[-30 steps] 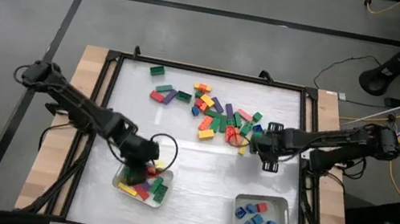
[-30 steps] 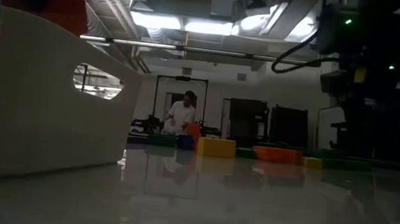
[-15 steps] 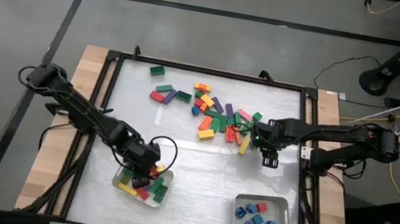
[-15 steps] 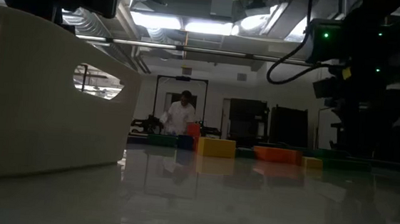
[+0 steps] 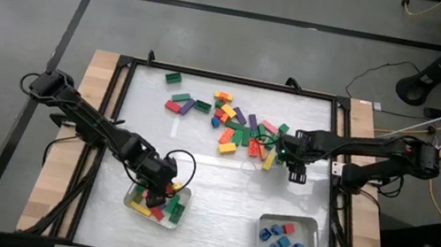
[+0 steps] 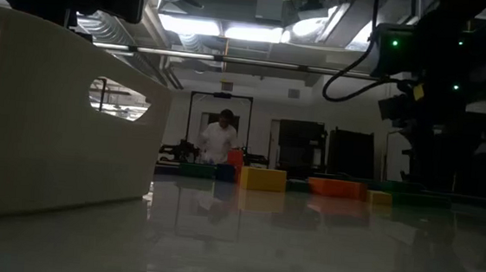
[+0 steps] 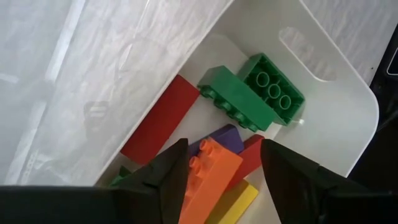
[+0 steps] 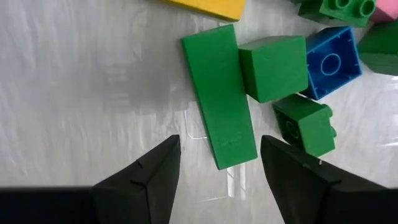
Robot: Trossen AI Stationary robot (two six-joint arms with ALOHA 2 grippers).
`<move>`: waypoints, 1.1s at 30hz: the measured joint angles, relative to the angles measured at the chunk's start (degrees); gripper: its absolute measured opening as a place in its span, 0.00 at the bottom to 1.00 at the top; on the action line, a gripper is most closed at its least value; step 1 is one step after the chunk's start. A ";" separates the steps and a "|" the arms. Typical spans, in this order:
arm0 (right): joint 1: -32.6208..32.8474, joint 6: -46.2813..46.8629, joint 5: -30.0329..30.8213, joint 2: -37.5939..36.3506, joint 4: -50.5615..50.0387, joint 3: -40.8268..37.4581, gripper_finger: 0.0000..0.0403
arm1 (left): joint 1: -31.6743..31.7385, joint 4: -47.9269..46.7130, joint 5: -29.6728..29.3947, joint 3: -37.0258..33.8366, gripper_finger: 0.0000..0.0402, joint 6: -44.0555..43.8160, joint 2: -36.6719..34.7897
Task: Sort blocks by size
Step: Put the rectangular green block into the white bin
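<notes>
Green long block is lying flat just ahead of the right gripper, whose fingers are standing apart and empty, so descending squarely astride its narrow width looks best, while the left gripper, parted, is hovering over an orange block in its tray.

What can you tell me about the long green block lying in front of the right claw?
The long green block is a smooth, glossy plastic brick, seen on a plain face with no studs showing. It lies flat on the pale table, its long side running away from the right claw, whose fingers stand open just short of its near end. A short green block sits against one long side near its far end. Nothing grips it.
</notes>
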 joint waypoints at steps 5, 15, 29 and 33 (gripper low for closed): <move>0.02 0.55 0.54 2.70 1.05 0.44 0.55 | 0.00 0.02 0.00 0.00 0.46 0.00 0.00; -0.57 0.18 3.46 8.93 5.17 0.63 0.55 | 0.00 0.02 0.00 0.00 0.46 0.07 0.00; -4.39 -0.13 -4.78 12.50 5.85 1.38 0.30 | 0.02 0.02 -0.02 0.00 0.46 1.57 0.00; -4.37 0.26 -8.92 12.82 6.77 3.43 0.30 | 0.02 0.82 -2.04 0.00 0.46 1.89 0.00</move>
